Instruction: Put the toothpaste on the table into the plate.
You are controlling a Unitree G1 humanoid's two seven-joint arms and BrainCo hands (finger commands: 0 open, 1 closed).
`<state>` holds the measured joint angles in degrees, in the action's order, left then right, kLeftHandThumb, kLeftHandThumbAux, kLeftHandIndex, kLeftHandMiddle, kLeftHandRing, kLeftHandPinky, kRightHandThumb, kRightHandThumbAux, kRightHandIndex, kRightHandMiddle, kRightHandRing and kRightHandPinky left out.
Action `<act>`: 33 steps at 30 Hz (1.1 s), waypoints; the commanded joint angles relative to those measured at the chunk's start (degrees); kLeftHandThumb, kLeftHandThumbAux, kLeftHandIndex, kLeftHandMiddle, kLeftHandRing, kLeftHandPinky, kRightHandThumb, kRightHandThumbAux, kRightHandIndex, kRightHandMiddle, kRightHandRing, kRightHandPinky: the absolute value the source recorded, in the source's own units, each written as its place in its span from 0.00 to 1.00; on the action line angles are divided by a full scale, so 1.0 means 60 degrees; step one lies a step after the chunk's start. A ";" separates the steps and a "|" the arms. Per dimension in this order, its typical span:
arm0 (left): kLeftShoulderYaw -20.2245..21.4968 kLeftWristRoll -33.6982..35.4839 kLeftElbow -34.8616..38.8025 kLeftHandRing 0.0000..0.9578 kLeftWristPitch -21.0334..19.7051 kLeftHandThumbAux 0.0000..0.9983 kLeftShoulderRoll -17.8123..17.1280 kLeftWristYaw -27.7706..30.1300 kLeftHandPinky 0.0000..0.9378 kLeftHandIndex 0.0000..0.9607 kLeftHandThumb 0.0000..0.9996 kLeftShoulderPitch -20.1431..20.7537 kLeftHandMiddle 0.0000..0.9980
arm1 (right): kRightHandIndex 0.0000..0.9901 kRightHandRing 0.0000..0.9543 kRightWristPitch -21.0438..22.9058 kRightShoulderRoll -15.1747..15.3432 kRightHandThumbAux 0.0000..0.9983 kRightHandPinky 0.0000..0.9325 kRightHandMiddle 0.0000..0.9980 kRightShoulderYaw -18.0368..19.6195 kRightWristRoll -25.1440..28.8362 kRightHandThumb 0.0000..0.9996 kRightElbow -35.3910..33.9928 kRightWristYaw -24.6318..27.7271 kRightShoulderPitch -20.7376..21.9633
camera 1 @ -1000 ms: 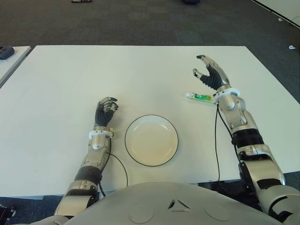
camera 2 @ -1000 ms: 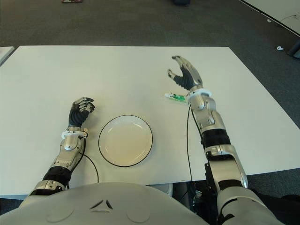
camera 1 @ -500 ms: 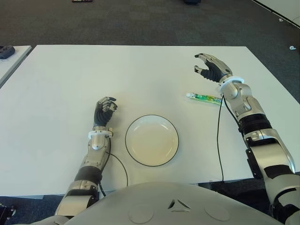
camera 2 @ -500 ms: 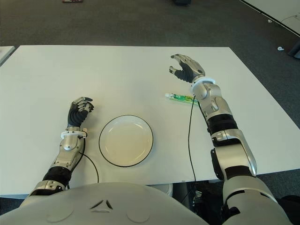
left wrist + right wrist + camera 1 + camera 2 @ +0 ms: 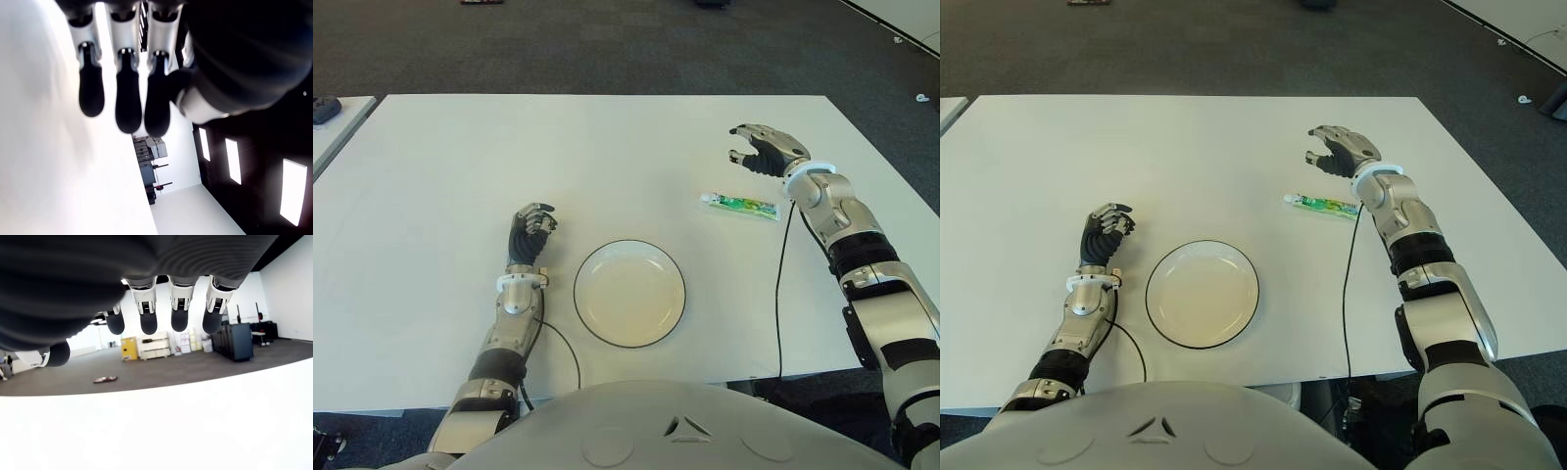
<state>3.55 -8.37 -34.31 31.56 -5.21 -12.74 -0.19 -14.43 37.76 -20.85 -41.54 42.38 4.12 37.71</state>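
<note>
A matte white table (image 5: 607, 147) fills the view, with dark grey carpet (image 5: 607, 44) beyond its far edge. Near the middle of the near side sits a round, shallow plate (image 5: 629, 292) — cream-coloured, smooth and slightly glossy, edged with a thin dark rim. Nothing lies in it.

The toothpaste (image 5: 739, 205) is a slim, flattened tube with a green and white printed skin and a small white cap. It lies flat on the table to the right of the plate and farther away, well apart from it. Its long axis runs almost left to right, tilted a little so that the capped end points left, toward the middle of the table, while the flat crimped end points right and slightly nearer.

The right hand (image 5: 764, 149) hovers just beyond the far side of the tube's right end, not touching it. It has dark rubbery fingers on silvery metal joints, and a white band rings the wrist. The fingers are loosely bent and apart, the thumb spaced away from them, holding nothing — its own wrist view shows 4 rounded fingertips (image 5: 148, 324) hanging separately over bare white tabletop.

The left hand (image 5: 530, 227) shows just left of the plate, its dark fingers curled in together around nothing.
</note>
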 commanded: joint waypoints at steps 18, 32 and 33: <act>0.0094 0.0139 0.0122 0.60 -0.0393 0.72 0.0019 0.0025 0.58 0.45 0.70 -0.0233 0.59 | 0.00 0.00 -0.1170 0.0260 0.13 0.00 0.00 -0.1537 -0.0992 0.53 0.2551 -0.0831 0.0307; 0.0125 0.0159 0.0037 0.62 -0.0326 0.72 0.0010 0.0001 0.59 0.45 0.70 -0.0217 0.60 | 0.00 0.00 -0.1279 -0.0332 0.13 0.00 0.00 -0.2116 -0.1172 0.52 0.3617 -0.1286 -0.0044; 0.0129 0.0163 0.0028 0.62 -0.0319 0.72 0.0008 0.0004 0.59 0.45 0.70 -0.0218 0.60 | 0.00 0.00 -0.1308 -0.0379 0.14 0.00 0.00 -0.2156 -0.1170 0.52 0.3738 -0.1316 -0.0017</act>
<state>3.98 -7.76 -33.14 30.57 -5.20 -12.74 -0.96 -22.05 37.74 -32.28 -47.56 61.53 -3.03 38.28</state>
